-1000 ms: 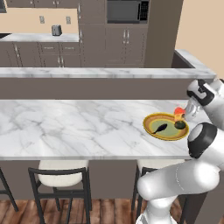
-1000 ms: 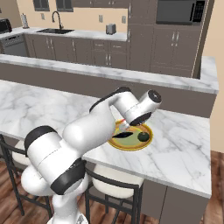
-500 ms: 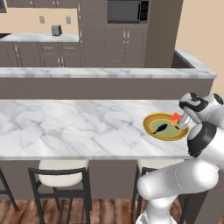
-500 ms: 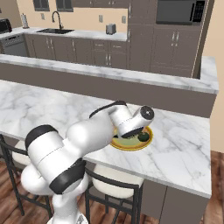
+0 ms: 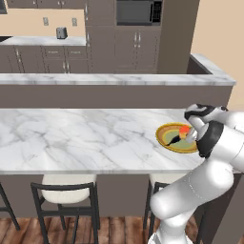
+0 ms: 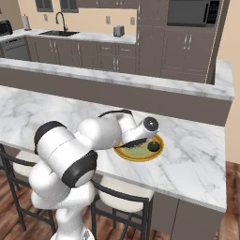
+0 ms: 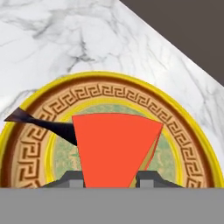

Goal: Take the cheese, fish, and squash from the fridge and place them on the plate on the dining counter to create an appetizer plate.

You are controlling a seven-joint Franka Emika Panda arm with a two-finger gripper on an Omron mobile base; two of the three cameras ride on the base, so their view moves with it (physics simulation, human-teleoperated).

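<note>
The plate (image 5: 167,131) with its yellow rim lies on the dining counter (image 5: 86,138) at the right end. My gripper (image 7: 109,179) is shut on the cheese (image 7: 116,148), a red-faced wedge held low over the plate's green centre (image 7: 65,153). The cheese (image 5: 184,129) shows as a red-orange spot beside my hand. The black fish (image 7: 39,122) lies on the plate to the left of the cheese, tail toward the rim; the fish (image 5: 174,139) shows there too. The dark green squash (image 6: 152,146) rests on the plate (image 6: 140,153) by my wrist. The fridge is out of view.
A raised marble-topped ledge (image 5: 114,80) runs behind the counter. Dark-framed stools (image 5: 66,186) with white seats stand under the front edge. Brown cabinets and a microwave (image 5: 136,12) line the far wall. White marble stretches left of the plate.
My hand has come down with the cheese from above the plate's far edge to just over its centre. Fish and squash have stayed in place.
</note>
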